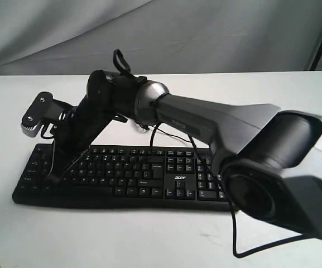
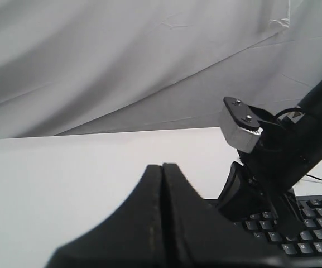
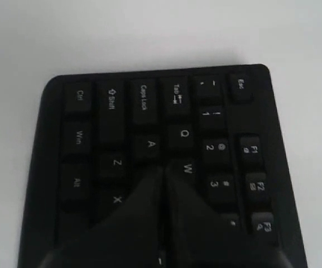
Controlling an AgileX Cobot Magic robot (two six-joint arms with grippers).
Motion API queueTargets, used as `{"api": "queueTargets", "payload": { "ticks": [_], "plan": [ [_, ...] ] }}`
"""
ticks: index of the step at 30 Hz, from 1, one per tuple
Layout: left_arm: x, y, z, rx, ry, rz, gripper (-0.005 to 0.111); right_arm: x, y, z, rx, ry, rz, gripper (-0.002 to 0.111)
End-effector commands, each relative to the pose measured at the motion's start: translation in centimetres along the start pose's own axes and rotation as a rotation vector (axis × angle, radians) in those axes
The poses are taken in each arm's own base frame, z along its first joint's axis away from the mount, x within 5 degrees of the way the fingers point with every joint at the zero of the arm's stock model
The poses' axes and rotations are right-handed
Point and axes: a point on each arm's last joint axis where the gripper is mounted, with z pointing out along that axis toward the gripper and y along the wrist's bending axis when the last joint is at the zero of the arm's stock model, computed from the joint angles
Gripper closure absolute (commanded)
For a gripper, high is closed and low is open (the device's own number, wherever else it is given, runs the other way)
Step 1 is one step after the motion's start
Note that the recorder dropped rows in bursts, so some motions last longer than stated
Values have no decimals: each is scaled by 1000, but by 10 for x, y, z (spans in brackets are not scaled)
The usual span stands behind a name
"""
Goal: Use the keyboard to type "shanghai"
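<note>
The keyboard (image 1: 127, 173) lay flat on the white tabletop (image 1: 149, 240), its long side running across the exterior view, with the number pad and acer logo (image 1: 179, 178) toward the right. The right arm (image 1: 216, 120) extended from the right, over the keys, to the keyboard's left end, where the right claw (image 1: 53, 172) pointed down at the letter keys. In the right wrist view that claw (image 3: 164, 170) had its fingers pressed together, with the tip among A (image 3: 151, 144), W (image 3: 188, 167), Z (image 3: 116, 162) and X (image 3: 116, 199). The key beneath was hidden, and I cannot tell whether the tip touched it. The left claw (image 2: 162, 167) was also pressed together, holding nothing, over bare tabletop and apart from the keyboard's end (image 2: 317, 234). Grey cloth (image 1: 149, 33) hung behind.
</note>
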Motion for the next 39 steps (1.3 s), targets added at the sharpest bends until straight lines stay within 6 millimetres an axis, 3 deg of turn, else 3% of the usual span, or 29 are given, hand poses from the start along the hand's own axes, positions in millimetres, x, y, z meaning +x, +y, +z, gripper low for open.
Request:
{"api": "queueTargets", "payload": {
  "ticks": [1, 39],
  "plan": [
    [0, 0, 0, 7, -7, -2, 107, -13, 5, -1, 6, -28, -9, 108],
    [0, 0, 0, 7, -7, -2, 107, 5, 7, 29, 0, 13, 20, 108]
  ]
}}
